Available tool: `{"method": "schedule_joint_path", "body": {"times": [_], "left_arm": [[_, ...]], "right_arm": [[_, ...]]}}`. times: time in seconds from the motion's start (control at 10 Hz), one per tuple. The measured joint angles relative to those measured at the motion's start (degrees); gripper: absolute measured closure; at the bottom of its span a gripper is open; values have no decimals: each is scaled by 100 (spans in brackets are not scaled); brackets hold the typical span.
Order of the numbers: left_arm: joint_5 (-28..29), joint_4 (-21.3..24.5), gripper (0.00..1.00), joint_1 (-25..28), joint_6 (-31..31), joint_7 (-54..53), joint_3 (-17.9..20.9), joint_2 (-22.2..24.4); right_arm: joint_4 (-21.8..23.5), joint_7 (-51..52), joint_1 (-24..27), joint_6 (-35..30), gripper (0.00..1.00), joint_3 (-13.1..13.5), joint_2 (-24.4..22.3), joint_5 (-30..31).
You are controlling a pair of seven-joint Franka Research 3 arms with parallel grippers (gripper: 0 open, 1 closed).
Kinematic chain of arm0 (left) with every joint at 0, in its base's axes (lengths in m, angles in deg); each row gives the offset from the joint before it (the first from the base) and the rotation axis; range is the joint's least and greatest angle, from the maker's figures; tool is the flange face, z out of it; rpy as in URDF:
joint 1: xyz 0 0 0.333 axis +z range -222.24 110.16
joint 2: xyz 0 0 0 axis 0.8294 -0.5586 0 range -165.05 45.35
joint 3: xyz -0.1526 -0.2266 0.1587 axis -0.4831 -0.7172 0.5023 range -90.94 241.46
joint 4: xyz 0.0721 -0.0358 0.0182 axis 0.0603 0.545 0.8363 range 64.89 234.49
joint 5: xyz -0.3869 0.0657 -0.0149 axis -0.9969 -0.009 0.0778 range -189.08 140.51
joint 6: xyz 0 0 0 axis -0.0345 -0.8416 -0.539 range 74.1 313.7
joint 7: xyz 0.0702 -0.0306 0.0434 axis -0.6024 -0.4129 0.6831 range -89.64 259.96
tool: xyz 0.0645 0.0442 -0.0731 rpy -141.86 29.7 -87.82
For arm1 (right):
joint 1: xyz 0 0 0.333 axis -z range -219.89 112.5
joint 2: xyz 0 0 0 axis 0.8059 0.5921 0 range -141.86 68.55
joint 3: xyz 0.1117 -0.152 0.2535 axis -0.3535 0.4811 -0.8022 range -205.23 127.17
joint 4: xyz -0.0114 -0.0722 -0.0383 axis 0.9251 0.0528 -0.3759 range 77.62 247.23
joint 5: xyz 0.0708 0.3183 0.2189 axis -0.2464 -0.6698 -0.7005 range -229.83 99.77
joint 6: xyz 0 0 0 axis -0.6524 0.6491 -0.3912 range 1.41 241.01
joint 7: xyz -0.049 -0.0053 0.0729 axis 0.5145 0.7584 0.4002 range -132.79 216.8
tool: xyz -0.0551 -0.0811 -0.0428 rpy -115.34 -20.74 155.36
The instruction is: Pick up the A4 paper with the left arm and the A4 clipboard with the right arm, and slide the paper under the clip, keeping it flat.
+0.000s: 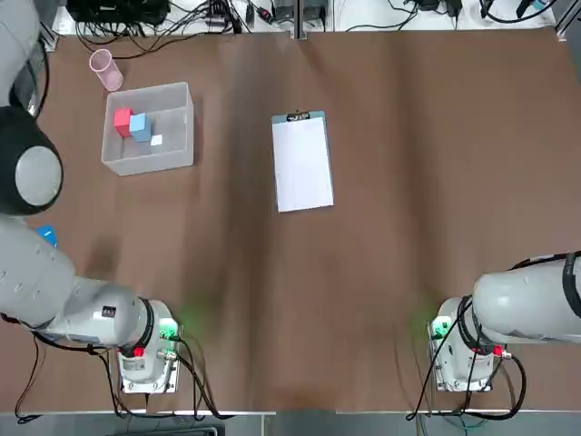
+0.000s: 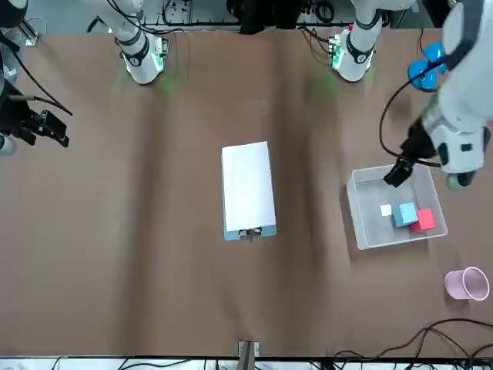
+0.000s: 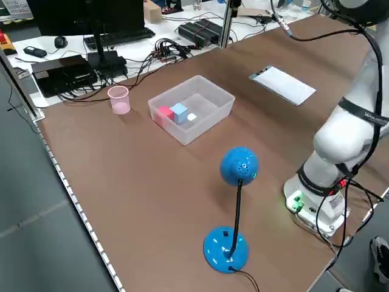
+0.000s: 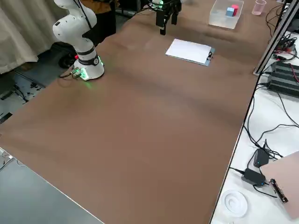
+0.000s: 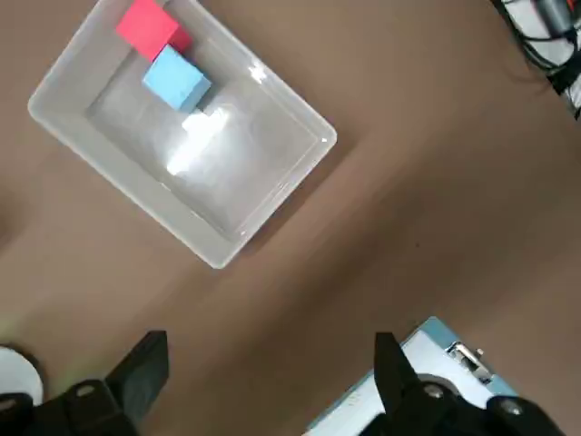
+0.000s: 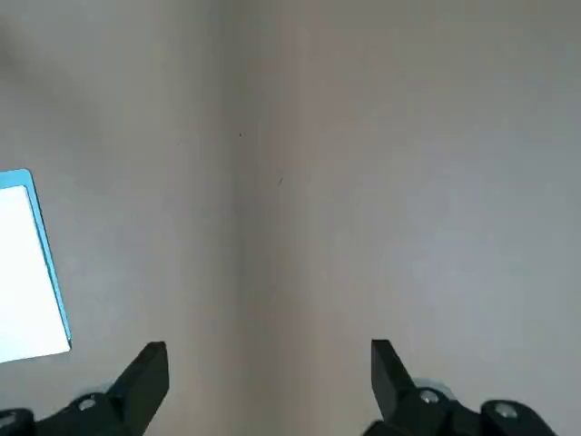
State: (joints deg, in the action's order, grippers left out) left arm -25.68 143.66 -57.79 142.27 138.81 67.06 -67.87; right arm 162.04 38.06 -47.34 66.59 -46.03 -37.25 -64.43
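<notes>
1. Brown counter [image 1: 363,291], with black cables [image 1: 163,32] tangled beyond its far edge.
2. The blue clipboard [image 1: 329,150] lies flat in the middle, toward the far side, its clip [image 1: 298,116] facing away from the robot. The white paper [image 1: 302,168] rests flat on it, reaching up near the clip; whether its edge is under, I cannot tell.
3. Left of the clipboard, well apart, stands a clear bin [image 1: 172,163] holding a red block [image 1: 123,121], a blue block [image 1: 140,127] and a small white piece [image 1: 156,140]. A pink cup [image 1: 106,70] stands just beyond the bin.
4. A blue two-part stand [image 3: 225,249] occupies the left side.
5. Left claw [image 5: 272,363]: raised near the bin, wide open, holding nothing.
6. Right claw [image 6: 270,363]: raised over the right side, wide open, empty.
</notes>
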Motion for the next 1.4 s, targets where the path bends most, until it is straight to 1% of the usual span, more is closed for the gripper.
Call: {"method": "schedule_joint_path", "body": {"times": [0.1, 0.2, 0.3, 0.4, 0.5, 0.7, 0.8, 1.0, 1.1, 1.4], "left_arm": [[-2, 0, 0, 404, -1, -772, -374, 29], [-1, -3, 0, 563, -42, -1725, -541, 79], [-1, -4, 0, 507, -112, -2552, -543, 150], [24, -4, 0, 388, -140, -3028, -513, 214], [163, -3, 0, 272, -152, -3262, -484, 262], [548, -4, 0, 32, -328, -3364, -439, 333], [596, -7, 0, -85, -444, -3448, -350, 420], [604, -10, 0, -305, -684, -3701, -32, 665], [604, -10, 0, -312, -710, -3712, -18, 724], [604, 10, 0, -305, -710, -3742, -16, 672]], "right_arm": [[0, 0, 0, 0, 1, 0, 0, -7], [0, 0, 0, 0, 1, 1, 0, -11], [0, 0, 0, 0, 1, 1, 0, -12], [0, 0, 0, 0, 1, 0, 0, -13], [0, 0, 0, 0, 1, 1, 0, -14], [0, 0, 0, 0, 1, 0, 0, -16], [0, 0, 0, 0, 1, 0, 0, -17], [1, 0, 0, 0, 1, 0, 0, -21], [1, 0, 0, 0, 1, 0, 0, -24], [1, 0, 0, 0, 1, 0, 0, -28]]}}
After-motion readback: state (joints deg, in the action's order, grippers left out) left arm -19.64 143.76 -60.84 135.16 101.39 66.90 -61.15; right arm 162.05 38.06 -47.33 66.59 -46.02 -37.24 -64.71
